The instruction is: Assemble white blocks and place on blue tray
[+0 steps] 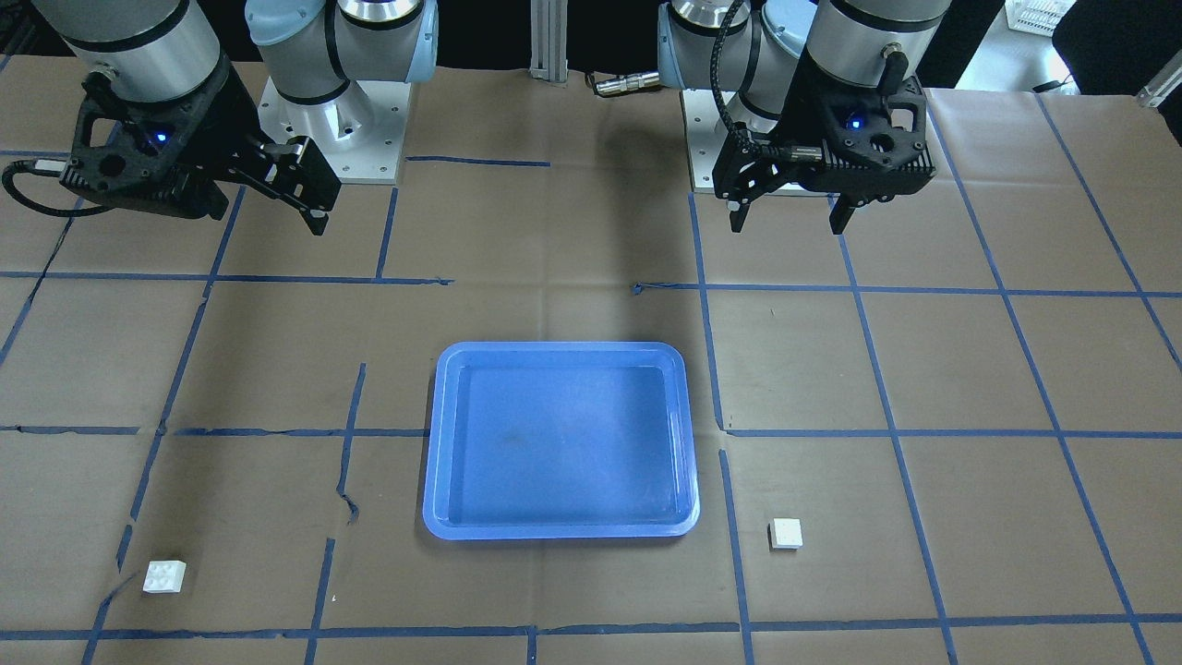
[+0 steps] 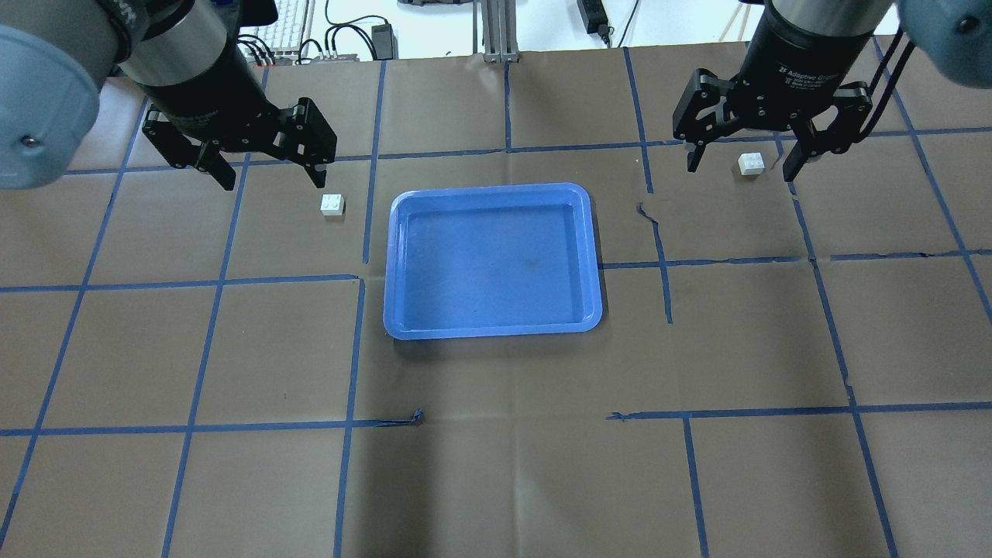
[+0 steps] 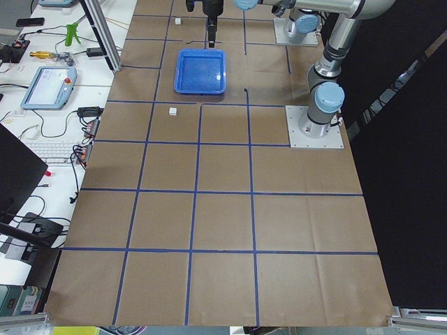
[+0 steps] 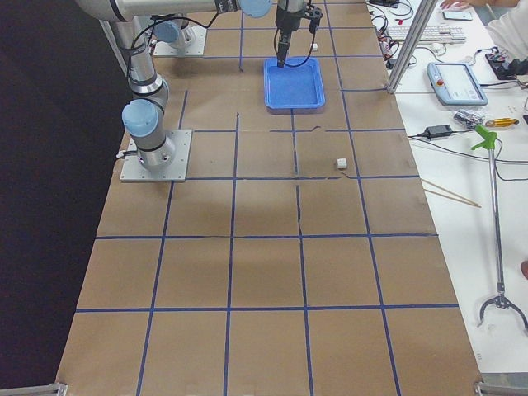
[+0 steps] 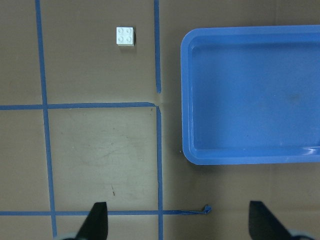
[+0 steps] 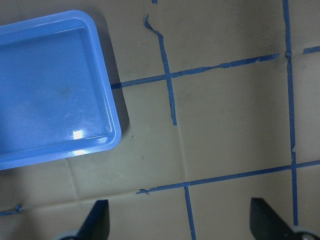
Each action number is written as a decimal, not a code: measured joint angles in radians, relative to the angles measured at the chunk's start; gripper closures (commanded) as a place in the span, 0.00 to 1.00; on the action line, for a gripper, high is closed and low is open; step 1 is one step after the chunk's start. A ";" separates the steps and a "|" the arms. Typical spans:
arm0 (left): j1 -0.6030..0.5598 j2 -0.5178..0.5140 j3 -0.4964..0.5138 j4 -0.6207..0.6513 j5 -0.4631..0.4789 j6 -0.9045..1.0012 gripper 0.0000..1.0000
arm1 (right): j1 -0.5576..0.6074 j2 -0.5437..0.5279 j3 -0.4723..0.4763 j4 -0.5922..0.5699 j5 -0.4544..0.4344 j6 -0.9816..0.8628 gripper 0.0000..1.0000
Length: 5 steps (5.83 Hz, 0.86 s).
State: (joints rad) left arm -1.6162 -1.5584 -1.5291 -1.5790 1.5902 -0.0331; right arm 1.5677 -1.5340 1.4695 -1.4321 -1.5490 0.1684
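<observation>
In the overhead view, white lettering (image 2: pixel 806 75) on the black body of my right end effector (image 2: pixel 742 168) read "Adaptive Gripper". A smaller line beneath it was too fine for me to make out. My left end effector (image 2: pixel 274 184) carried similar white print (image 2: pixel 203 118) on its body, but it was too blurred to read.

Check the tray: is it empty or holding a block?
Empty. The tray is bare inside; the left block and right block lie outside it.
</observation>
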 measured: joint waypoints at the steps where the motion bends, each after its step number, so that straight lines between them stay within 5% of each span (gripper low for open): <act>1: 0.034 -0.013 0.000 0.007 -0.001 0.010 0.01 | 0.000 0.000 0.000 0.000 0.000 0.000 0.00; 3: 0.124 -0.173 0.021 0.148 -0.008 0.063 0.01 | -0.001 0.000 0.000 0.000 0.000 -0.001 0.00; 5: 0.139 -0.397 0.014 0.421 -0.013 0.079 0.01 | -0.005 0.001 -0.001 0.000 0.000 -0.021 0.00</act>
State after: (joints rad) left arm -1.4767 -1.9557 -1.5152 -1.1583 1.5776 0.0462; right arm 1.5623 -1.5326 1.4682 -1.4318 -1.5493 0.1469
